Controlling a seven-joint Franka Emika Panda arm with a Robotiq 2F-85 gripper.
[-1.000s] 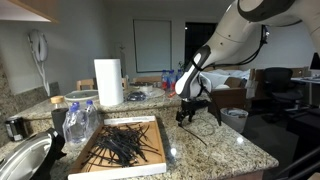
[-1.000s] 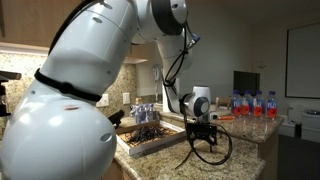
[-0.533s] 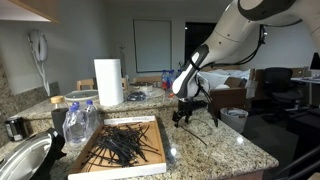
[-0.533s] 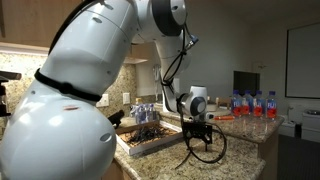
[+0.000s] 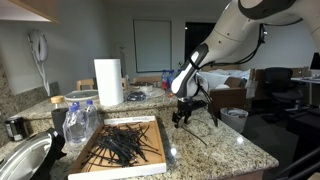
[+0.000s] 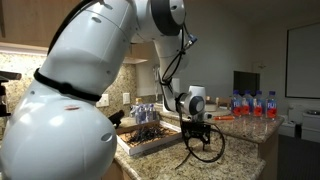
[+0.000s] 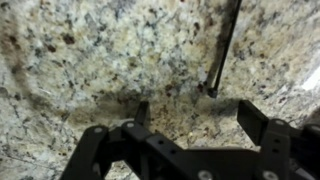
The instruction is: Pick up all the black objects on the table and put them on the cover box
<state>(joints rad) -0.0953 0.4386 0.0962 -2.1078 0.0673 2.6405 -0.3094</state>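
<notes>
- Just beside the cover box, in an exterior view, the gripper hangs low over the granite counter; black objects lie heaped in the box.
- In an exterior view, the gripper sits near the box's corner.
- In the wrist view, the fingers stand wide apart and empty; one black strip lies on the granite ahead.

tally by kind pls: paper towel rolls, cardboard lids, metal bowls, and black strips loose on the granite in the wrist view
paper towel roll: 1
cover box: 1
metal bowl: 1
black strip on the granite in the wrist view: 1
total: 4
</notes>
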